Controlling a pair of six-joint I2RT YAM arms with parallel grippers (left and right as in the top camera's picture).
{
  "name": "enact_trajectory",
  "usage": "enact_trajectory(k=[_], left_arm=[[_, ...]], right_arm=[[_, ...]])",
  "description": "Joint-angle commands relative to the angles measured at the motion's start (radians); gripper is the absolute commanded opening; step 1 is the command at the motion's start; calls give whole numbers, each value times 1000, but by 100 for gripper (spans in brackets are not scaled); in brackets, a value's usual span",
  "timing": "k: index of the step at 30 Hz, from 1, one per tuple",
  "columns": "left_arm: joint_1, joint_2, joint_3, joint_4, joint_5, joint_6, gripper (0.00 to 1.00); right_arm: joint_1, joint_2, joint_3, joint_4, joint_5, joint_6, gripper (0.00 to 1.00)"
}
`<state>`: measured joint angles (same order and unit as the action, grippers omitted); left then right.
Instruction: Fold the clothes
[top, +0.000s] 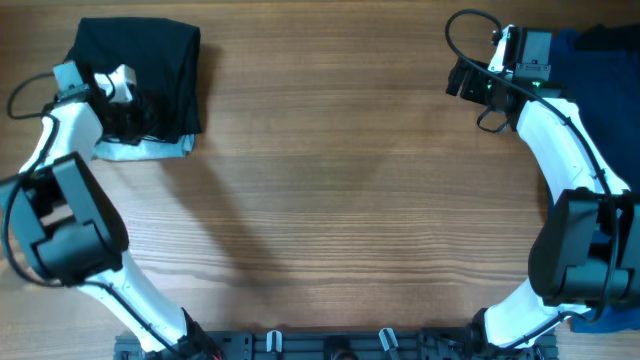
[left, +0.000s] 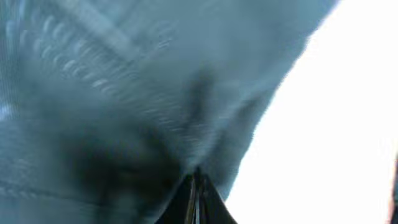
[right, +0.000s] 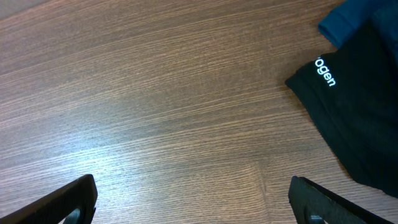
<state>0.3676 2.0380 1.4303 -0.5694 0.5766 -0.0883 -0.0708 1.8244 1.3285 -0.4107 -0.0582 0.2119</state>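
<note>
- Jaws of the left gripper (left: 196, 194) are pressed together, tips meeting on a pinch of cloth. The wrist view is blurred and filled with fabric whose creases run toward the tips.
- Overhead, that gripper sits at the lower-left edge of the folded black garment (top: 150, 65), at the table's (top: 340, 200) far-left corner.
- Pale-blue garment (top: 140, 150) lies under the black one, and a strip of it shows along the near edge. I cannot tell whether this layer is caught in the pinch as well.
- Right gripper (right: 199, 210) has its jaws wide apart with nothing between them. One finger (right: 71, 200) shows at each lower corner of its wrist view, above bare wood.
- Black lettered garment (right: 364, 118) lies to the right of those fingers, apart from them, with white print near its corner.
- Navy-blue garment (top: 600, 60) lies at the far-right edge, and part of it is under the right arm.
- Table centre between the two arms shows plain wood grain.
</note>
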Motion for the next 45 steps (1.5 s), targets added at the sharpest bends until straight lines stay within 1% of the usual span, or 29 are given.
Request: enact_trajectory(k=[1, 3, 4, 7, 10, 12, 16, 17, 19, 20, 21, 23, 24, 27, 29, 31, 33, 36, 38, 42, 43, 44, 45], left_arm=[[29, -198, 47, 79, -2, -53, 4], [61, -225, 47, 113, -66, -85, 4], [83, -226, 47, 125, -67, -85, 4], [145, -204, 46, 126, -127, -108, 4], [191, -159, 46, 129, -163, -106, 4], [194, -128, 46, 125, -197, -107, 4], [198, -27, 46, 137, -319, -112, 4], [204, -10, 46, 135, -348, -140, 4], [222, 4, 46, 130, -357, -208, 4], [236, 5, 45, 124, -357, -280, 4], [245, 4, 45, 125, -333, -322, 4], [250, -12, 45, 135, -245, -312, 4], [248, -22, 45, 132, -228, -312, 4], [216, -96, 45, 124, -153, -313, 4], [181, -151, 45, 124, -142, -317, 4], [121, -218, 45, 117, -143, -318, 4], [50, -261, 45, 106, -143, -344, 4], [-68, -273, 45, 107, -154, -378, 5], [-162, -270, 45, 106, -200, -392, 6], [-301, -270, 45, 110, -339, -392, 14], [-325, -270, 45, 110, -370, -392, 20], [-340, -270, 45, 110, -388, -391, 30], [-357, -270, 45, 109, -396, -391, 50]], right_arm=[[1, 4, 1, 2, 13, -2, 99], [1, 4, 1, 3, 13, -3, 99], [1, 4, 1, 3, 13, -2, 100], [1, 4, 1, 3, 13, -2, 99], [1, 4, 1, 3, 13, -2, 100], [1, 4, 1, 3, 13, -2, 99], [1, 4, 1, 2, 13, -2, 99], [1, 4, 1, 2, 13, -2, 100], [1, 4, 1, 2, 13, -2, 100], [1, 4, 1, 2, 14, -2, 99], [1, 4, 1, 3, 13, -2, 99], [1, 4, 1, 2, 13, -2, 100], [1, 4, 1, 3, 13, -2, 99], [1, 4, 1, 2, 13, -2, 99], [1, 4, 1, 3, 13, -3, 99], [1, 4, 1, 3, 13, -2, 99], [1, 4, 1, 3, 13, -2, 99], [1, 4, 1, 3, 14, -2, 99], [1, 4, 1, 2, 13, -2, 100], [1, 4, 1, 3, 13, -2, 100], [1, 4, 1, 3, 13, -2, 100], [1, 4, 1, 2, 13, -2, 100], [1, 4, 1, 3, 13, -2, 100]])
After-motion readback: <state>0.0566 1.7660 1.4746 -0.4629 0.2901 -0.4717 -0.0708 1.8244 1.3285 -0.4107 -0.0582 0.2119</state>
